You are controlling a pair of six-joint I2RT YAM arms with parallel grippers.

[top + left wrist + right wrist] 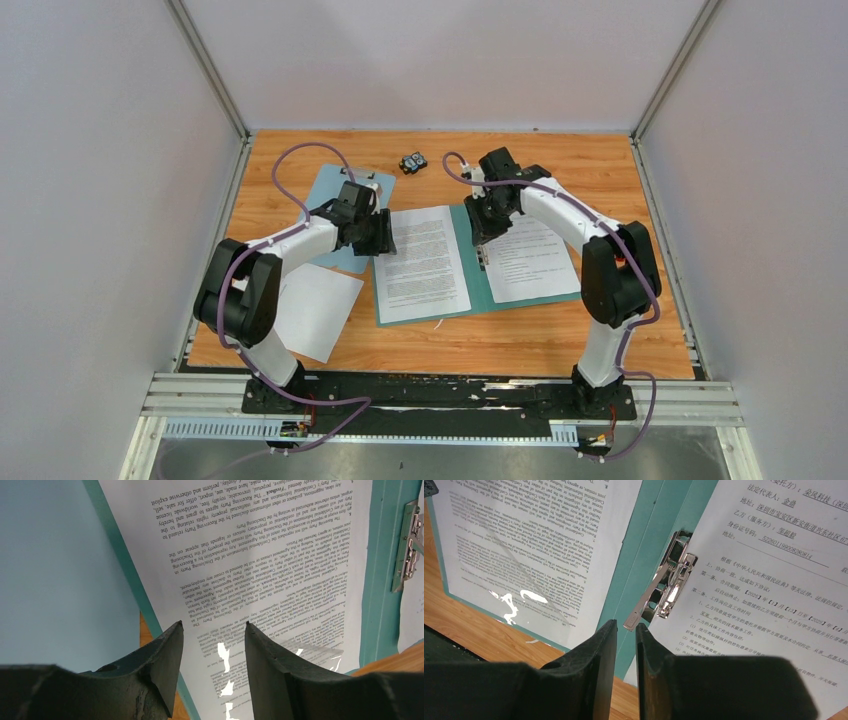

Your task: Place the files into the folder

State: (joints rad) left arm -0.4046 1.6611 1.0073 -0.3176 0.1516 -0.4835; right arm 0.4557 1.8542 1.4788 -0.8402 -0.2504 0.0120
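The teal folder lies open on the table. One printed file rests on its left cover and another file on its right cover, beside a metal clip by the spine. A third sheet lies loose on the wood at the left. My left gripper hangs open over the left file, holding nothing. My right gripper is above the spine, its jaws a narrow gap apart. The clip's raised lever ends right at its tips; no grip on it shows.
A pale blue clipboard lies under my left arm, beside the folder's left edge. A small black object sits at the back of the table. White walls close in the table on three sides.
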